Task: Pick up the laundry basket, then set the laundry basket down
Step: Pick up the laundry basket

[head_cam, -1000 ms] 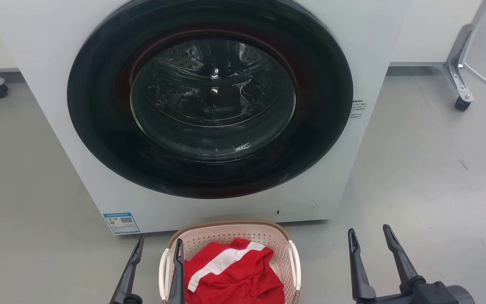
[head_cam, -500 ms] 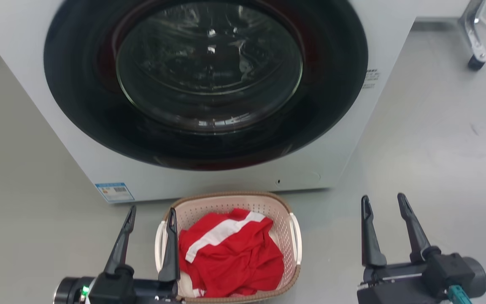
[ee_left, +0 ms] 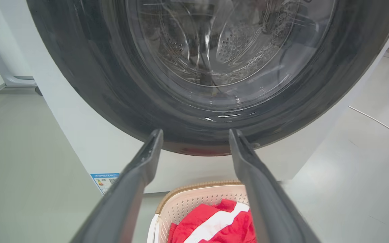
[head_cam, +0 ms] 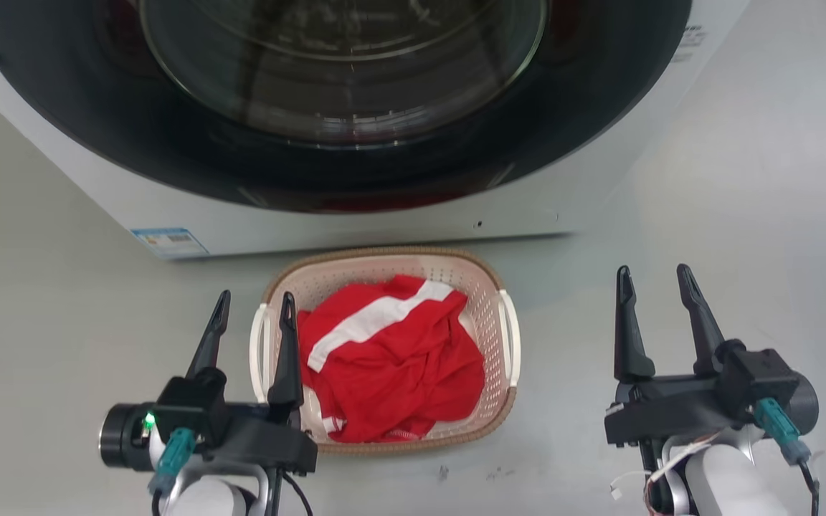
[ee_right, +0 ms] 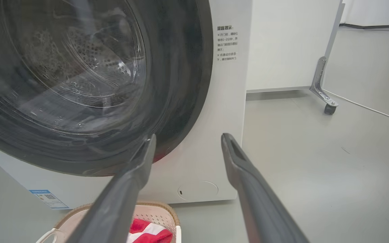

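**Upright on the Floor, Flanked but Ungripped**

Across the top, a white front-loading washer (head_cam: 399, 228) with a round dark glass door (head_cam: 341, 72), shut; low on its left corner, a small blue paper label (head_cam: 169, 242). To the left, smooth grey floor (head_cam: 40, 287), open out to the frame edge.

Then the left gripper (head_cam: 254, 295), two long dark tapering fingers pointing toward the washer, jaws spread and clasping nothing. In the head view, straddles the white left handle (head_cam: 261, 351): one finger outside the wall, the other over the inside edge.

In the middle, the rounded-rectangular pale pink-beige plastic laundry basket (head_cam: 483, 308). Stands upright on the floor, mouth up, just in front of the washer's base with a thin strip of floor between. Perforated walls, brown woven-look rim, one smooth white handle on each side, left and right. Long axis runs left to right. Inside, a crumpled red garment with a white stripe (head_cam: 391, 358), below the rim.

Right of the white right handle (head_cam: 510, 337), open floor, then the right gripper (head_cam: 653, 271), well apart from the basket, jaws likewise parted and empty, fingers aimed at the washer's lower right panel. Beyond, more smooth floor with faint scuffs.
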